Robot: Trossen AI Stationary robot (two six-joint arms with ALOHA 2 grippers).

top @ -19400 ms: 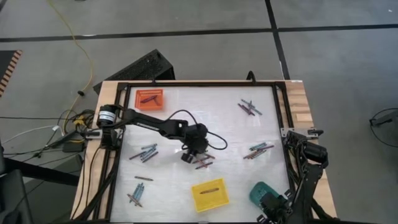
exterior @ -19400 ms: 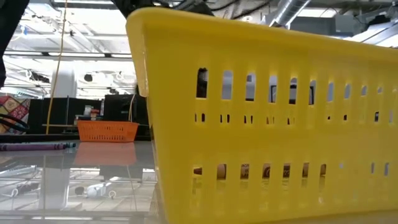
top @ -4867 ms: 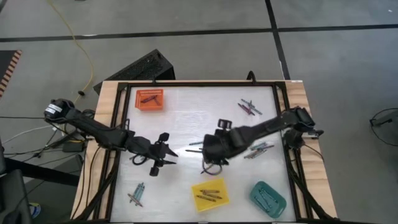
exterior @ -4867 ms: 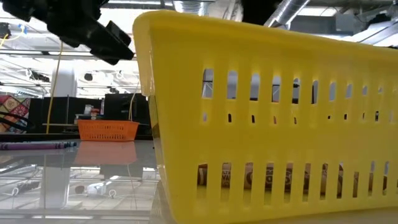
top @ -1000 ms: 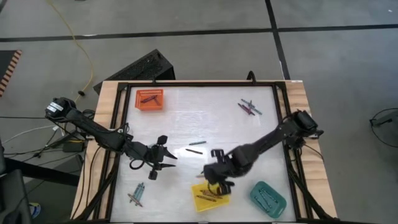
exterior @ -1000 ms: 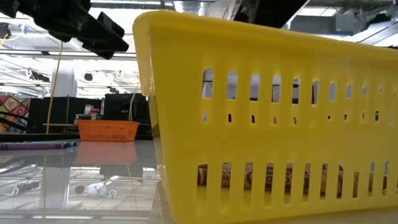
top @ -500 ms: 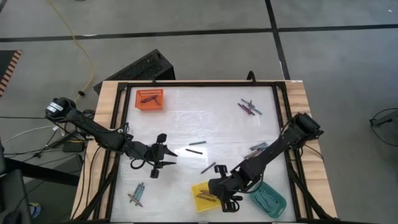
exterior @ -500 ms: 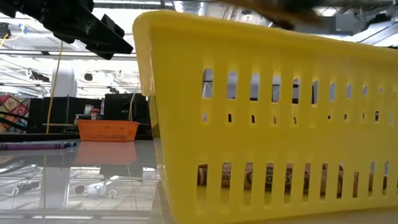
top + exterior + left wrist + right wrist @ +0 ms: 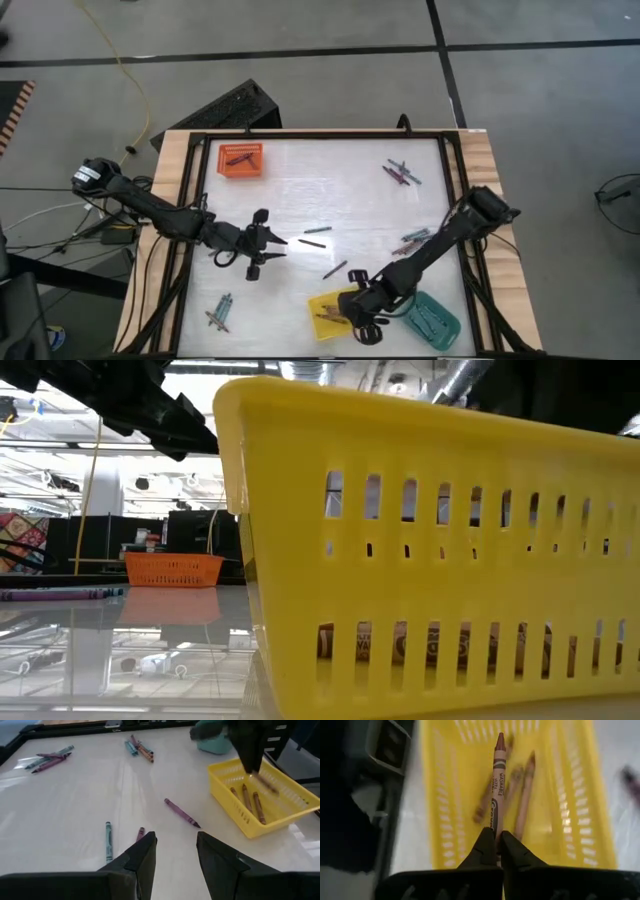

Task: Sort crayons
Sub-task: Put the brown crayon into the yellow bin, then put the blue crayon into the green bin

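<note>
My right gripper [image 9: 493, 845] hangs over the yellow tray [image 9: 570, 795] at the table's near edge, shut on a brown crayon [image 9: 498, 780]. Several brown crayons [image 9: 522, 805] lie on the tray's floor. My left gripper [image 9: 175, 851] stands open above the table's left middle, with nothing between its fingers. Just ahead of it a teal crayon [image 9: 108, 841], a short dark one [image 9: 140, 834] and a purple one [image 9: 181, 813] lie flat on the table. In the high view, my right gripper [image 9: 352, 314] covers part of the yellow tray [image 9: 322, 303]. My right gripper pinches the brown crayon's blunt end [image 9: 494, 822] between its two fingertips. The crayon runs straight out along the fingers, its pointed tip [image 9: 500, 740] ahead. It is lifted clear, above the crayons in the yellow tray.
A teal tray [image 9: 432, 316] stands to the right of the yellow one, and an orange tray [image 9: 240, 158] with dark crayons sits at the far left. Loose crayon clusters lie at the far right [image 9: 401, 172], the right middle [image 9: 416, 238] and the near left [image 9: 220, 312].
My right gripper has carried the brown crayon toward the table's near edge, from the yellow tray's far rim to over its inside. My left gripper has drifted a little toward the far edge and stays open.
</note>
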